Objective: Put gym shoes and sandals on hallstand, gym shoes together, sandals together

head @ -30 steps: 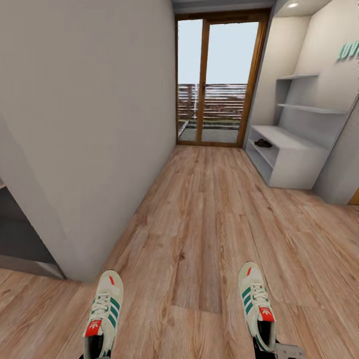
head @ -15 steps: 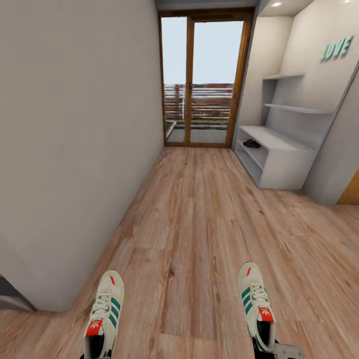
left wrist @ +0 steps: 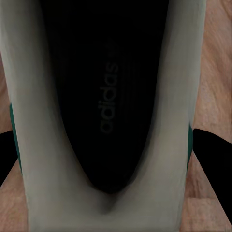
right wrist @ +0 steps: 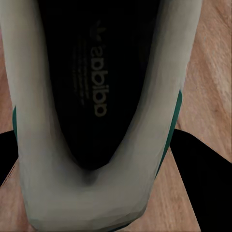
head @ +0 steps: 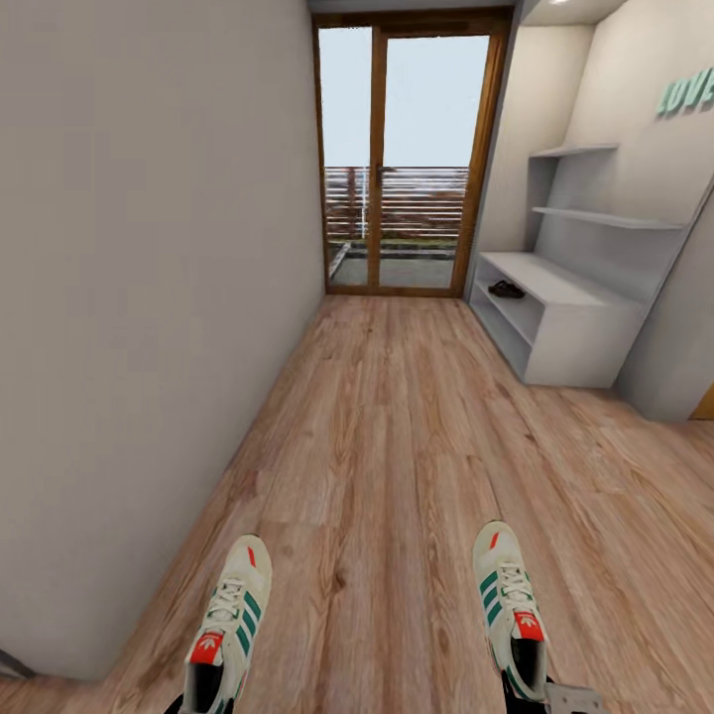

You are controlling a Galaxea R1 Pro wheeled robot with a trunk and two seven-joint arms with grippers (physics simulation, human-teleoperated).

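I carry one gym shoe in each hand above the corridor floor (head: 397, 426). The left gym shoe (head: 228, 625) (left wrist: 111, 96) is off-white with green stripes, and my left gripper (left wrist: 108, 159) is shut on its heel, a black finger on each side. My right gripper (right wrist: 104, 169) is shut on the heel of the right gym shoe (head: 511, 605) (right wrist: 96, 87). The light grey hallstand (head: 570, 342) stands far ahead on the right. A small dark brown sandal shape (head: 507, 290) lies in its upper shelf slot; it is too small to tell whether it is one sandal or two.
A plain grey wall (head: 149, 297) runs close along the left. A wood-framed glass door (head: 407, 159) closes the corridor's far end. Teal letters (head: 686, 94) hang on the wall above the hallstand's stepped shelves (head: 595, 213). Open plank floor stretches ahead.
The whole view has swung and advanced: the dark opening at the lower left has slid out of sight. The left shoe now sits slightly further right and tilted. Both shoes stay gripped.
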